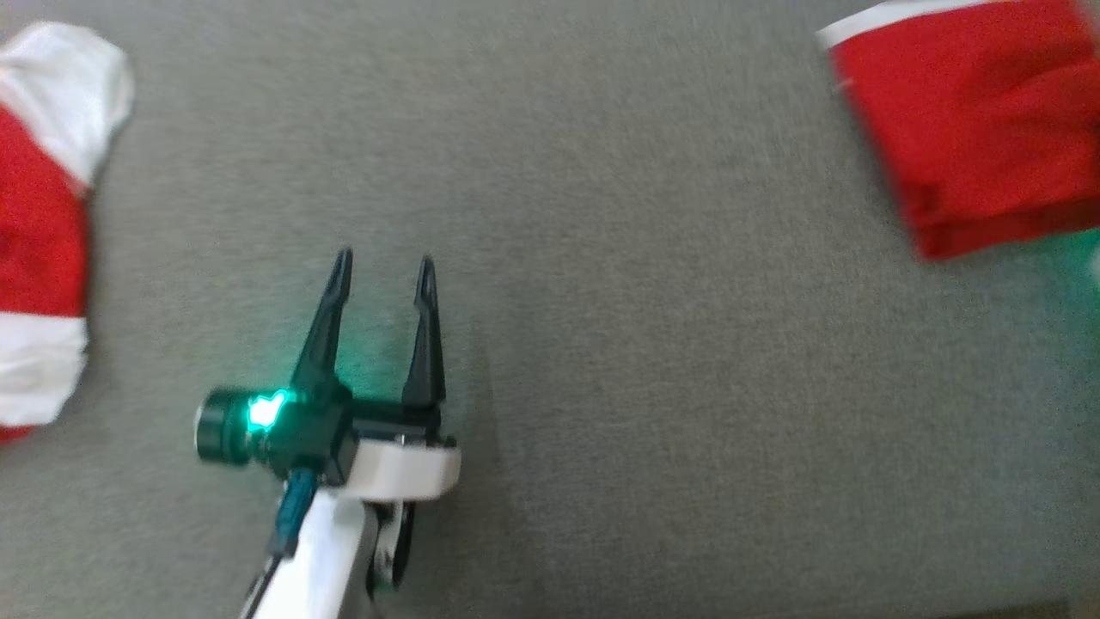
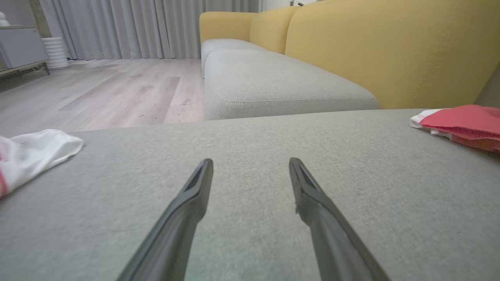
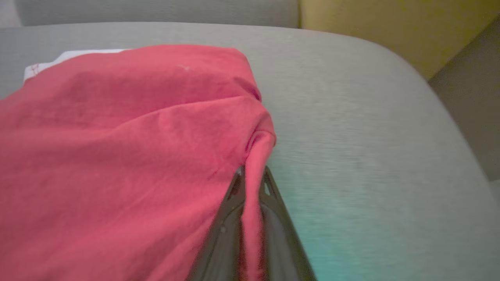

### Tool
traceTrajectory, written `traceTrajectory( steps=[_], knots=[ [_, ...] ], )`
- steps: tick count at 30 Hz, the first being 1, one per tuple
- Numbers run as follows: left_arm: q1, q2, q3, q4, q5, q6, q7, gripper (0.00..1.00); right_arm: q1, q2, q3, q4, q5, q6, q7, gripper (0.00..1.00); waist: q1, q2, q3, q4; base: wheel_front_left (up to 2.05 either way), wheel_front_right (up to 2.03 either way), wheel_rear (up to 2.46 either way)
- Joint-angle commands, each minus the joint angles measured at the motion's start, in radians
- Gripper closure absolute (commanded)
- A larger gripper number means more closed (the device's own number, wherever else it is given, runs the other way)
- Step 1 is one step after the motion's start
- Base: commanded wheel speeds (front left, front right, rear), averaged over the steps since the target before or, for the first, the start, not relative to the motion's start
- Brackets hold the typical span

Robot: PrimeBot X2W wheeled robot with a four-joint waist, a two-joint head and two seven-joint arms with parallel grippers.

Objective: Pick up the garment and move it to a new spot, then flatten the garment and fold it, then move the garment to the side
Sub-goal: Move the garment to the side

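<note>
The garment [image 1: 971,120], red with a white band, lies folded at the far right of the grey cushion [image 1: 644,344]. In the right wrist view my right gripper [image 3: 252,173] is shut on a pinched fold at the edge of the red garment [image 3: 117,148], with cloth running down between the two fingers. My left gripper [image 1: 384,262] hovers open over bare cushion at the lower left, nothing between its fingers. In the left wrist view my left gripper [image 2: 250,164] points across the cushion, with the red garment [image 2: 465,121] far to its right.
A second red and white cloth [image 1: 39,215] lies bunched at the cushion's left edge, its white end [image 2: 35,150] near the drop to the wooden floor [image 2: 97,89]. A yellow sofa back [image 2: 390,50] rises behind, with another grey seat [image 2: 273,82] beyond.
</note>
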Motion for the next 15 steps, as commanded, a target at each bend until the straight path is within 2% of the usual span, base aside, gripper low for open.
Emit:
traceTrajectory(
  steps=[1,7,8,9,12,15],
  knots=[
    [-0.050,0.000,0.027,-0.026,0.017,-0.010,-0.005,0.00,-0.012,-0.088,-0.009,0.001,-0.008,0.007,-0.022,1.00,-0.0001,0.0000,0.087,-0.062,0.00,0.00,0.00],
    [-0.137,0.000,0.007,-0.009,0.044,-0.033,-0.005,0.00,-0.066,-0.227,-0.069,0.067,-0.036,0.007,-0.105,1.00,-0.0001,0.0000,0.175,-0.088,0.00,0.00,0.00],
    [-0.149,0.000,0.003,-0.006,0.047,-0.035,-0.005,0.00,-0.079,-0.241,-0.081,0.083,-0.049,0.007,-0.122,0.91,-0.0001,0.0000,0.182,-0.089,0.00,0.00,0.00],
    [-0.158,0.000,0.000,-0.003,0.049,-0.036,-0.005,0.00,-0.094,-0.250,-0.093,0.099,-0.067,0.007,-0.142,0.02,-0.0001,0.0000,0.187,-0.089,0.00,0.00,0.00],
    [-0.173,0.000,-0.004,0.006,0.048,-0.038,-0.005,0.00,-0.121,-0.250,-0.110,0.130,-0.119,0.007,-0.195,0.00,-0.0001,0.0000,0.185,-0.087,0.00,0.00,0.00],
    [-0.177,0.000,-0.011,0.019,0.039,-0.039,-0.005,0.00,-0.143,-0.208,-0.123,0.171,-0.188,0.007,-0.231,0.00,-0.0001,0.0000,0.150,-0.076,0.00,0.00,0.00]
  ],
)
